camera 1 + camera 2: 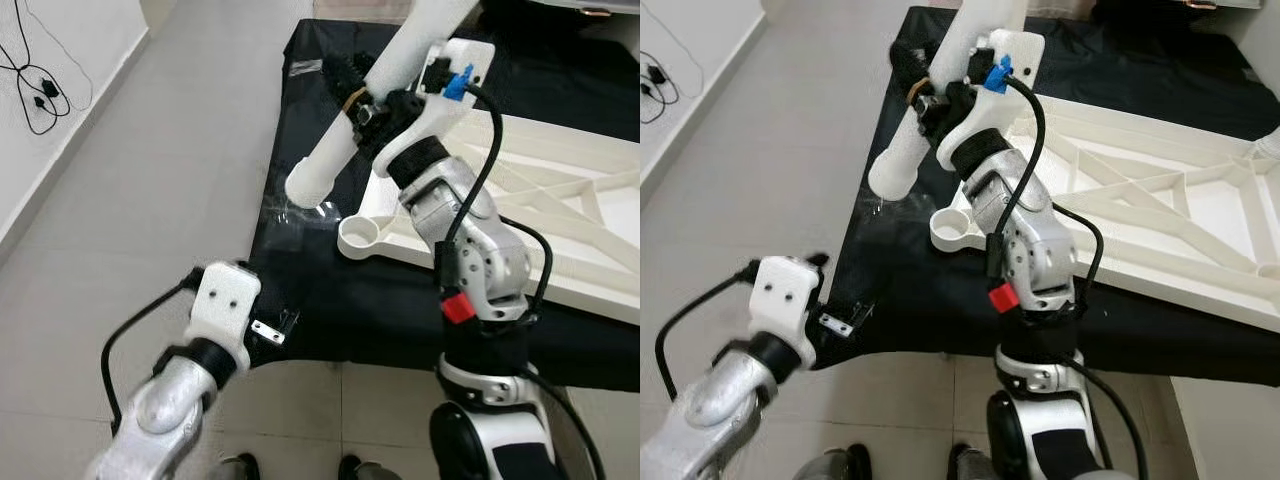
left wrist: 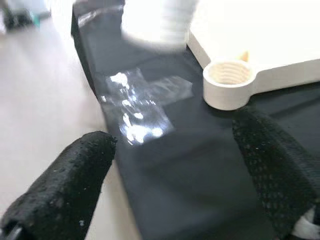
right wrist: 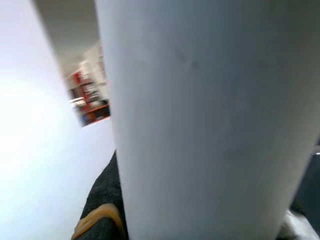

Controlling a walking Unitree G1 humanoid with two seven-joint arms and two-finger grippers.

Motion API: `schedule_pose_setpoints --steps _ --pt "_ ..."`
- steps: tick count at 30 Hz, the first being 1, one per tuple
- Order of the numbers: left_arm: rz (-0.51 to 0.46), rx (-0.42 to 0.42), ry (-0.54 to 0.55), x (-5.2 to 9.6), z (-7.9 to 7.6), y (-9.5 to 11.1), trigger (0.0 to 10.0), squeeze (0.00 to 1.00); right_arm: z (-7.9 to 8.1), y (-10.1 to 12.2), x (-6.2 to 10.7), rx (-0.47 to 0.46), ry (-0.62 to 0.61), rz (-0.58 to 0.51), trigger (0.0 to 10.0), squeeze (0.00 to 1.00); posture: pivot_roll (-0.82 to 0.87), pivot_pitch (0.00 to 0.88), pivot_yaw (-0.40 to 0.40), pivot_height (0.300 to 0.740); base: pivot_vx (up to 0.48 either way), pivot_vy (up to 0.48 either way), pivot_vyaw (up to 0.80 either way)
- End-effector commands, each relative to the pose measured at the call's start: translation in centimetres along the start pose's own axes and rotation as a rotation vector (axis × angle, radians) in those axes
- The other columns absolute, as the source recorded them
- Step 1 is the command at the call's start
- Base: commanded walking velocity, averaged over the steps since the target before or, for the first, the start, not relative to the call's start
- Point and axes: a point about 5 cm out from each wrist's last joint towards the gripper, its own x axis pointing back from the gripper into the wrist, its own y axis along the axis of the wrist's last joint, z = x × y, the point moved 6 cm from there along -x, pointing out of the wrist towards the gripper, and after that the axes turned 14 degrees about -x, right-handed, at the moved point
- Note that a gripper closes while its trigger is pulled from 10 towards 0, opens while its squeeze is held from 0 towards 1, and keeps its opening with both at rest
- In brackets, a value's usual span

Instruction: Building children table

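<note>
The white tabletop [image 1: 560, 200] lies underside up on a black cloth [image 1: 330, 290]. Its threaded corner socket [image 1: 362, 236] points toward me and also appears in the left wrist view [image 2: 230, 80]. My right gripper [image 1: 362, 98] is shut on a white cylindrical table leg [image 1: 340, 150]. The leg is tilted, with its lower end hanging a little above the cloth, just left of the socket and apart from it. My left gripper [image 2: 170, 175] is open and holds nothing. It sits low at the cloth's near left edge, aimed at the socket.
A small metal bracket [image 1: 268, 330] is part of my left gripper. Crumpled clear plastic [image 2: 140, 105] lies on the cloth under the leg's end. Grey tile floor [image 1: 150, 200] spreads to the left, with cables [image 1: 40, 90] by the wall.
</note>
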Motion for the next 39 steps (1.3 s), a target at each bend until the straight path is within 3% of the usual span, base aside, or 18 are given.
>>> schedule_pose_setpoints --steps 1,4,8,14,15,20,21,30,31,39 --pt "0.028 -0.076 -0.036 -0.5 -0.1 -0.7 10.0 0.0 0.5 -1.0 0.3 -0.048 0.065 0.04 10.0 0.0 0.1 0.177 -0.042 0.74 0.0 0.0 0.0" --pt "0.022 -0.106 -0.046 -0.8 0.1 -0.6 10.0 0.0 0.6 -1.2 0.4 -0.058 0.082 0.048 10.0 0.0 0.11 0.174 -0.042 0.74 0.0 0.0 0.0" --pt "0.003 -0.181 -0.068 -2.1 0.9 -0.8 10.0 0.0 2.1 -2.6 0.9 -0.105 0.164 0.1 10.0 0.0 0.1 0.17 -0.033 0.74 0.0 0.0 0.0" --pt "-0.007 -0.19 -0.093 -2.7 0.7 -0.9 10.0 0.0 2.8 -3.4 1.4 -0.13 0.195 0.127 10.0 0.0 0.1 0.169 -0.036 0.74 0.0 0.0 0.0" --pt "-0.013 -0.178 -0.101 -2.8 0.5 -0.8 10.0 1.0 3.1 -3.6 1.5 -0.136 0.204 0.133 10.0 0.0 0.1 0.169 -0.036 0.74 0.0 0.0 0.0" --pt "-0.023 -0.174 -0.122 -3.3 0.0 -0.6 10.0 1.0 3.8 -4.1 1.7 -0.153 0.236 0.148 10.0 0.0 0.1 0.167 -0.039 0.74 0.0 0.0 0.0" --pt "-0.029 -0.182 -0.132 -3.5 -0.2 -0.5 10.0 0.0 4.0 -4.2 1.7 -0.157 0.243 0.15 10.0 0.0 0.1 0.167 -0.039 0.74 0.0 0.0 0.0" --pt "-0.063 -0.176 -0.124 -4.7 -0.2 0.0 10.0 0.0 4.7 -4.7 1.9 -0.171 0.266 0.167 10.0 0.0 0.09 0.166 -0.038 0.74 0.0 0.0 0.0" --pt "-0.07 -0.163 -0.114 -4.9 -0.1 0.1 0.0 0.0 4.7 -4.8 1.9 -0.169 0.266 0.171 10.0 0.0 0.09 0.166 -0.038 0.74 0.0 0.0 0.0" --pt "-0.089 -0.18 -0.139 -4.8 -0.7 0.2 0.0 0.0 4.5 -5.0 2.1 -0.162 0.253 0.18 10.0 0.0 0.09 0.169 -0.039 0.74 0.0 0.0 0.0"
